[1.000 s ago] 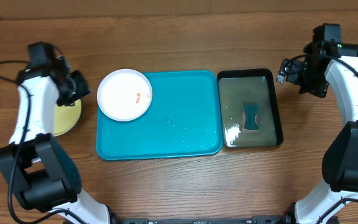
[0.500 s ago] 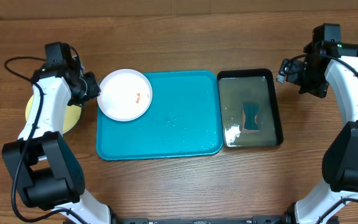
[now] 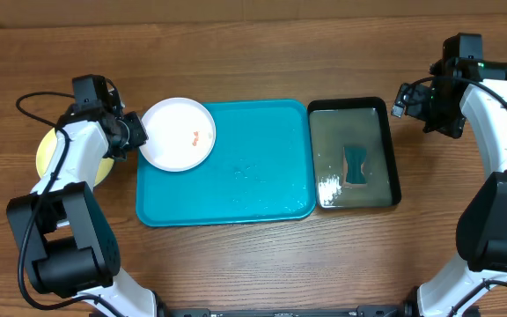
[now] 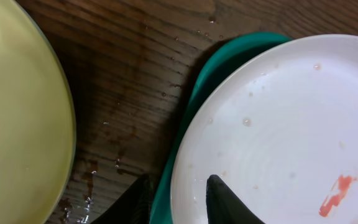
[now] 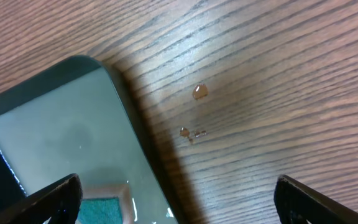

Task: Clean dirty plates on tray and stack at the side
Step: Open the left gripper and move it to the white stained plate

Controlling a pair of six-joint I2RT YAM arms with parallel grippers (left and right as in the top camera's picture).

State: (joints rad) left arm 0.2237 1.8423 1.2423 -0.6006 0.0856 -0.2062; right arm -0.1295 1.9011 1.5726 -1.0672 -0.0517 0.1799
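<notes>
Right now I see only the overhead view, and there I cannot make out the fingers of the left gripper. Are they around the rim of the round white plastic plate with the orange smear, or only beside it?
Observer: Around it. In the left wrist view the left gripper is open and straddles the rim of the white plate, one finger above the plate, the other outside it, by the edge of the teal-blue rectangular plastic tray.
Operator: Is it dry around there?
Observer: No. Small water drops lie on the wooden table, between the tray and the yellow-green round plastic plate.
Operator: And the other arm?
Observer: Its wrist view shows the right gripper open and holding nothing, above the wooden table beside the glossy black tray.
</notes>
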